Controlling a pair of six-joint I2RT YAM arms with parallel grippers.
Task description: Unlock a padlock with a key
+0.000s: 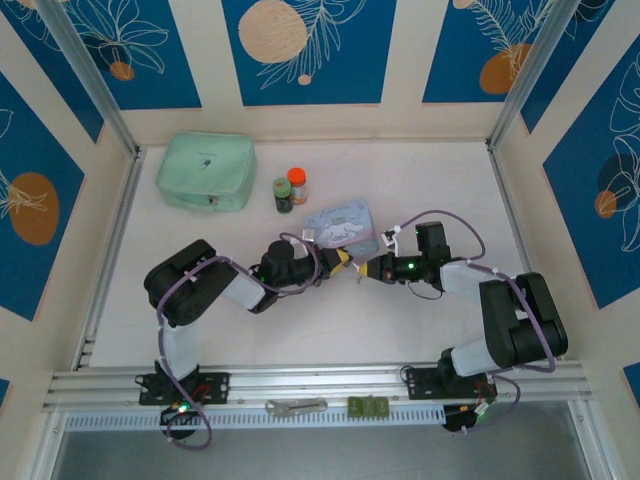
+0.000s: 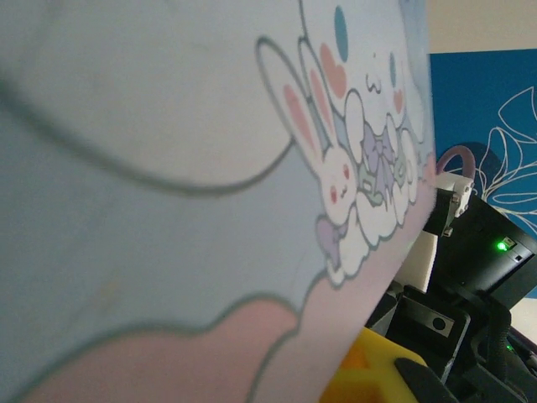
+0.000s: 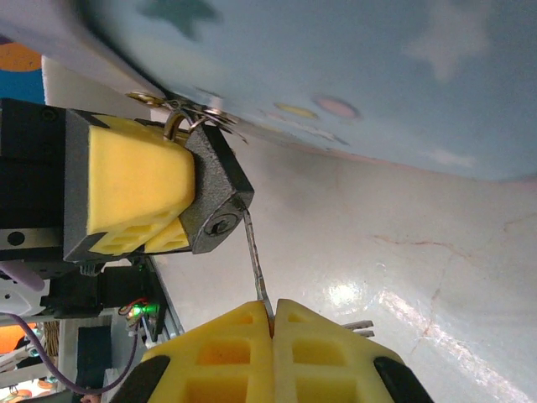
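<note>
You had padlock (image 3: pixel 214 191) upper left of right wrist frame, clamped in left tool (image 1: pixel 343 263); right tool (image 3: pixel 273 315) pinched thin key (image 3: pixel 254 256), tip at keyhole. Likely light, stiff, slippery: hold key head, twist gently.

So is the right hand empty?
No, the right hand is shut on the thin silver key, which points up at the lock.
</note>
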